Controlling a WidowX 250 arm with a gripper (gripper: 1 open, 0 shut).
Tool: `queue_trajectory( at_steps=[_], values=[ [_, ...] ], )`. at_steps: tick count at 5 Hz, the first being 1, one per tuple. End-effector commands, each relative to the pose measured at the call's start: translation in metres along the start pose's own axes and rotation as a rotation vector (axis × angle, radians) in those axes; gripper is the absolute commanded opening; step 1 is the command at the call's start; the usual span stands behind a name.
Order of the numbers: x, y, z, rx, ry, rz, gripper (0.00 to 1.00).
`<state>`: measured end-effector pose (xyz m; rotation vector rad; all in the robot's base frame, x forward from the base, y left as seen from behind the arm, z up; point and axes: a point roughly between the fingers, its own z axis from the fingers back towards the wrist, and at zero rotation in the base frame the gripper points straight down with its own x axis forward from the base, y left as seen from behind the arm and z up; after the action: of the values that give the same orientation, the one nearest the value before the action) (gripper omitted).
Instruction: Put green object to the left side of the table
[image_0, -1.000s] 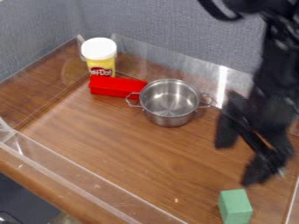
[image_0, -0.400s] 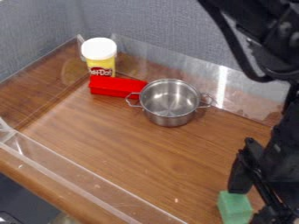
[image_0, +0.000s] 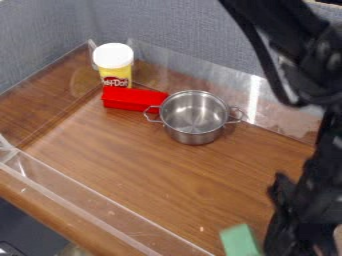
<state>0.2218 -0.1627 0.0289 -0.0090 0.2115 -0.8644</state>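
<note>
Desk (image_0: 94, 150): glossy brown wood-grain top, bordered by low clear plastic walls
Green object (image_0: 239, 241): small matte green block, squarish, at the near right edge of the desk, partly cut off by the picture's lower border; too little shows to tell its long axis or which way it points
Tool (image_0: 291, 232): black, pointing steeply down just right of the green object; its jaws are closed, though whether they grip the block cannot be told
Pot (image_0: 195, 116): round shiny steel, small side handles, standing upright near the desk's middle
Red block (image_0: 134, 98): smooth, rectangular, lying flat left of the pot, its long side running left to right
Jar (image_0: 114, 66): yellow cylinder with white lid, behind the red block at the far wall; label has white lettering on a red patch, reading Play-Doh
</note>
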Motion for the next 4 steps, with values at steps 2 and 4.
queue_trajectory(
  at_steps=[2,4],
  values=[
    [-0.0071,0.0251,0.0411,0.056,-0.089,0.025,1.00],
    [-0.0051,0.0273,0.0345,0.062,-0.096,0.019,0.00]
  ],
)
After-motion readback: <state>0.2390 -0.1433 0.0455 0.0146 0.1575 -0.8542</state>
